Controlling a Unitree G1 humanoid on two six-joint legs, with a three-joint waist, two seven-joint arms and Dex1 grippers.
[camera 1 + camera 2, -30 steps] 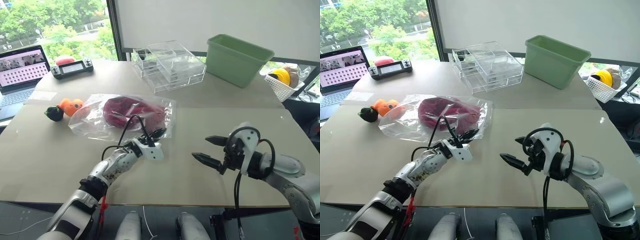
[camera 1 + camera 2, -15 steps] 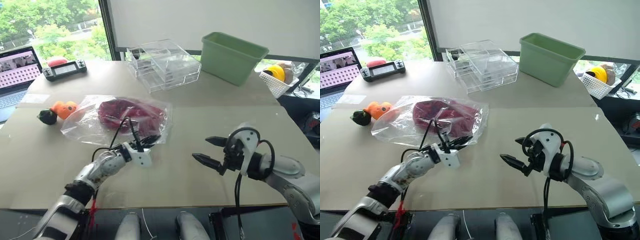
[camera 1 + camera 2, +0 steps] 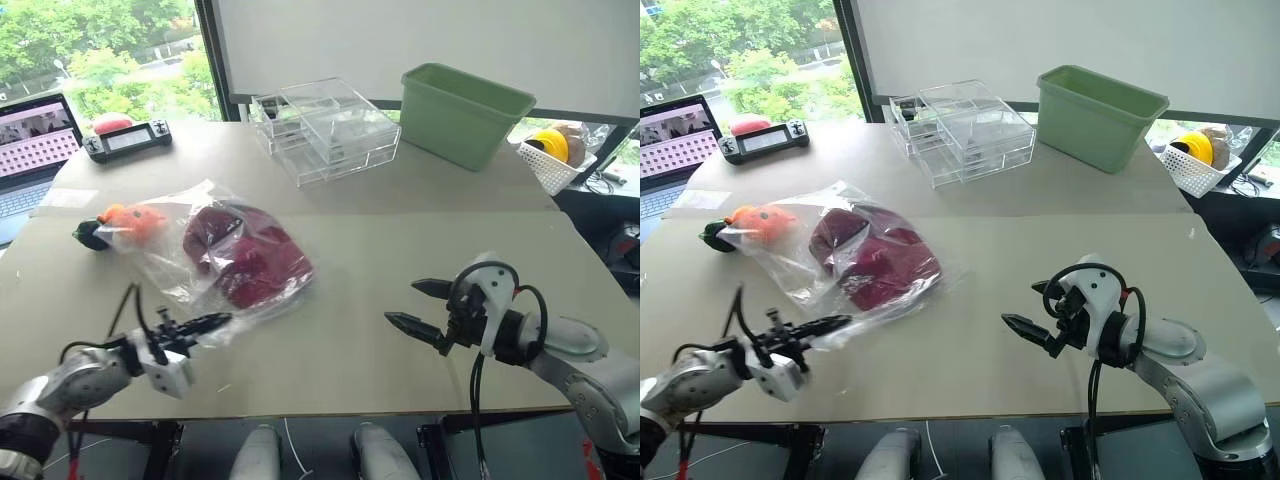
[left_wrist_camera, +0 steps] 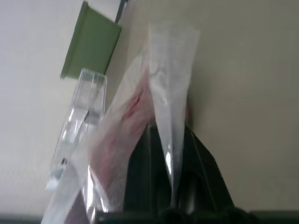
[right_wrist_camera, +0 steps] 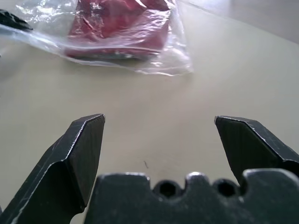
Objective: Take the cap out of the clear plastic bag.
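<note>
Left tool [image 3: 205, 323] clenched on clear plastic bag [image 3: 170, 268] corner; cap [image 3: 245, 260] inside. Right tool [image 3: 420, 306] spread, idle. Next, probably: reach into opening, grip cap.

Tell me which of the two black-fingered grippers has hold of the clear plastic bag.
The left gripper: shut on a corner of the crinkly clear plastic bag. The right gripper hangs wide open above bare table, apart from the bag.

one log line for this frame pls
left gripper: shut on clear plastic bag edge | right gripper: open, free | cap: inside bag
</note>
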